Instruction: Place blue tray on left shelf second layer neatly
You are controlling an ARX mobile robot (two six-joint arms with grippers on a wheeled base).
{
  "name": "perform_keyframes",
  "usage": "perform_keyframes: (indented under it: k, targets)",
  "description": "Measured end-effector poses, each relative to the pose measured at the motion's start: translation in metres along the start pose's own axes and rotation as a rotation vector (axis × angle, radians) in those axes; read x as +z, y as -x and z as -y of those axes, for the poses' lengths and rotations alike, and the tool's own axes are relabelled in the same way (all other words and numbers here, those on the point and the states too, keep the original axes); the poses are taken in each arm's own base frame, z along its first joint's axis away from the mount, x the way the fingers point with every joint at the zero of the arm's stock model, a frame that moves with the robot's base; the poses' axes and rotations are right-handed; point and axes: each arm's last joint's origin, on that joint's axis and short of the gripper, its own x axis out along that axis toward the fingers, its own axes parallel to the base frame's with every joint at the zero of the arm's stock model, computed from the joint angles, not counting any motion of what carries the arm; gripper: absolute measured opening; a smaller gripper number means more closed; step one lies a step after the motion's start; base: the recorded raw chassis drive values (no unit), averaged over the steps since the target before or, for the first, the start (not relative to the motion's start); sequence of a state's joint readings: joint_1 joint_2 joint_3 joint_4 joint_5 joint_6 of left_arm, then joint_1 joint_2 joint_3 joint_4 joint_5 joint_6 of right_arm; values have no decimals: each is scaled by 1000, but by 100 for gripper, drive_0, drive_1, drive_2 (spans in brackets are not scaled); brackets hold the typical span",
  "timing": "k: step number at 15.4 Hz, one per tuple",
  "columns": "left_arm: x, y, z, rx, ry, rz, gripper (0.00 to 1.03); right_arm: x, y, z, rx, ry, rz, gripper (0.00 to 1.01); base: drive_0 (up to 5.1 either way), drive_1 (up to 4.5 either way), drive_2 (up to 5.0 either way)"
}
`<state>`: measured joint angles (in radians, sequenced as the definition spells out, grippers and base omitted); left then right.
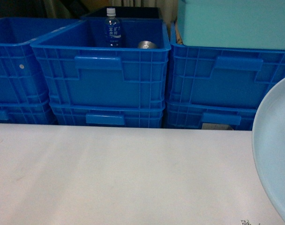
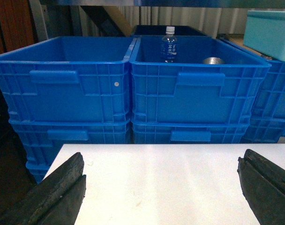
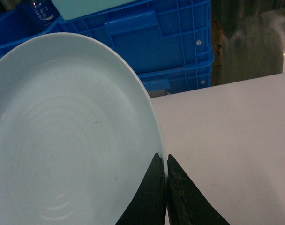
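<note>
The blue tray [image 1: 276, 154] is a pale, shallow dish showing at the right edge of the head view, tilted up above the white table [image 1: 123, 173]. In the right wrist view the tray [image 3: 72, 131] fills the left half, and my right gripper [image 3: 163, 157] is shut on its rim, one finger on each side. My left gripper [image 2: 163, 157] is open over the table's left part with nothing between its fingers [image 2: 63, 187]. Neither gripper shows in the head view. The left shelf second layer is hidden behind the crates; no part of the shelf shows.
Deep bright-blue crates [image 1: 105, 70] stand stacked in a row right behind the table's far edge. The middle top crate holds a water bottle [image 1: 112, 28] and a metal can [image 1: 146, 45]. A turquoise box [image 1: 236, 21] rests on the right crate [image 1: 217, 75].
</note>
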<state>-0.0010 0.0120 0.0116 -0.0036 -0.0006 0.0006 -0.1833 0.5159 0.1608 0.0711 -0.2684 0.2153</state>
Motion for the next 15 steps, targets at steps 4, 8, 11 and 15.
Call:
perform_keyframes:
  k: [4, 8, 11, 15]
  targets:
    - [0, 0, 0, 0, 0, 0, 98, 1, 0, -3, 26, 14, 12, 2, 0, 0, 0]
    - [0, 0, 0, 0, 0, 0, 98, 1, 0, -4, 29, 16, 15, 2, 0, 0, 0]
    - [0, 0, 0, 0, 0, 0, 98, 1, 0, -4, 30, 16, 15, 2, 0, 0, 0]
    - [0, 0, 0, 2, 0, 1, 98, 1, 0, -4, 29, 15, 13, 2, 0, 0, 0]
